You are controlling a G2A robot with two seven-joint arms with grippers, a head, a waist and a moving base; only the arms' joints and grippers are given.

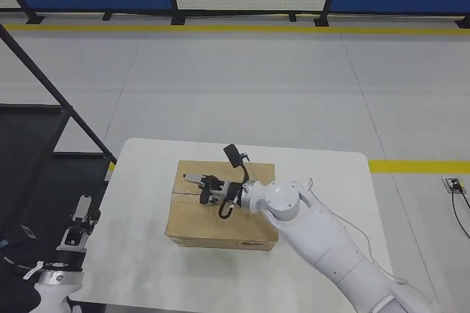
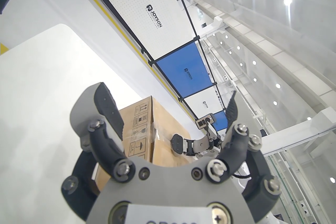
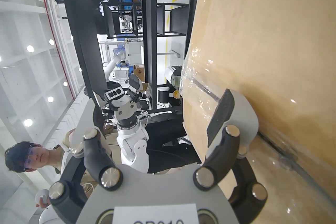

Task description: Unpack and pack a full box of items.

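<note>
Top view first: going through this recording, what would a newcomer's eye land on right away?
A closed cardboard box sits in the middle of the white table, its top seam sealed with clear tape. The right end effector is open, low over the box top at the seam. The left end effector hangs open beyond the table's left edge, well apart from the box.

Right arm point(image 1: 329, 235): stretched forward and to the left, elbow bent; right gripper point(image 1: 210, 188) held level, fingers spread. Left arm point(image 1: 55, 278): low, near left; left gripper point(image 1: 84, 211) pointing forward, fingers spread wide.
</note>
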